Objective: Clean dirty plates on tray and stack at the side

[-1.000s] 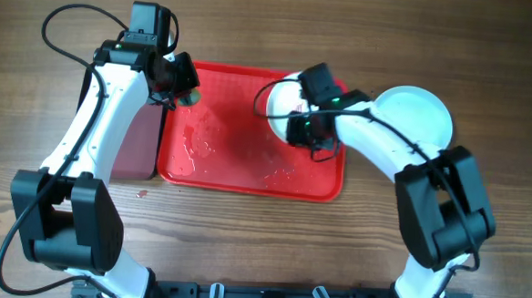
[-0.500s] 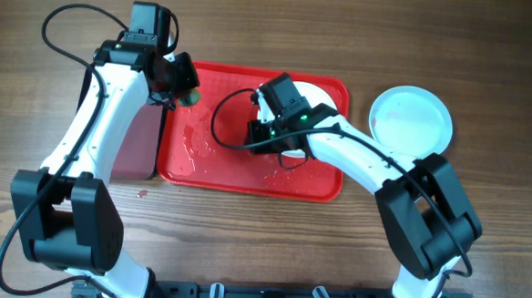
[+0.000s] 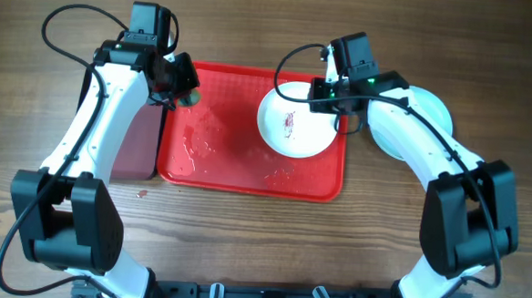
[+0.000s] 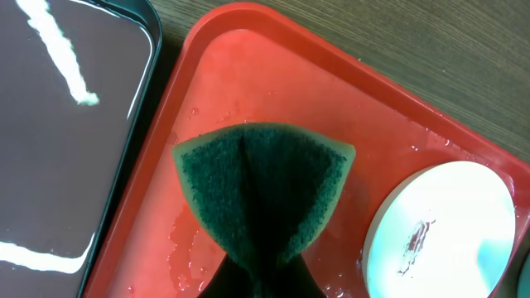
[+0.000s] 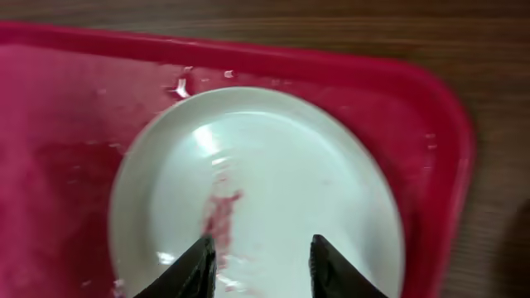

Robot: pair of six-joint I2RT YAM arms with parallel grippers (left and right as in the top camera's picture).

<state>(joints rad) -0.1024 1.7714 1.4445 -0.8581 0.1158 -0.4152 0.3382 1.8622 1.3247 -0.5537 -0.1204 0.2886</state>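
Overhead view shows the red tray [image 3: 210, 169] in the middle of the wooden table [image 3: 261, 249], and its floor is wet with small water drops. One white plate [image 3: 290, 132] lies flat in the right part of this tray, with a small red smear near its centre. A pale blue-green plate [image 3: 432, 108] lies on the table just right of the tray, partly hidden under the right arm. The right gripper [image 5: 261, 248] hangs over the white plate, near the tray's far right corner. Its two fingers [image 5: 199, 269] stand apart and nothing is between them, so this hand is released. The left gripper [image 3: 182, 90] is above the tray's far left corner. It is clenched on a green sponge [image 4: 261, 186], which is folded by the pinch. A dark maroon tray [image 4: 50, 165] lies just beside the red tray, on its left side.
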